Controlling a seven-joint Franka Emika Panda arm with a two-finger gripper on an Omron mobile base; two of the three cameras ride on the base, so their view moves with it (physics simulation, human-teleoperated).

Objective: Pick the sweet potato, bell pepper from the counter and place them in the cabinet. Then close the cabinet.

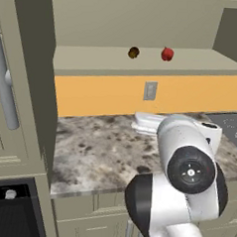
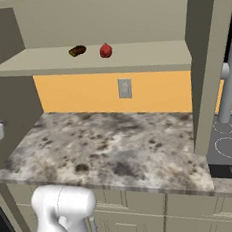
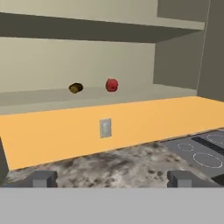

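Both the sweet potato point(image 1: 133, 53) and bell pepper point(image 1: 167, 54) sit inside the cabinet point(image 1: 144, 60), whose doors remain to close; the gripper point(image 3: 112, 178) is spread, empty.

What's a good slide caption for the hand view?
Sweet potato and bell pepper sit apart on the open cabinet shelf, above the counter.

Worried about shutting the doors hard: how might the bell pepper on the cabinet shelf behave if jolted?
The bell pepper looks roundish and sits free on the flat cabinet shelf, so it could probably roll. The sweet potato lies apart from it, so would hardly stop it.
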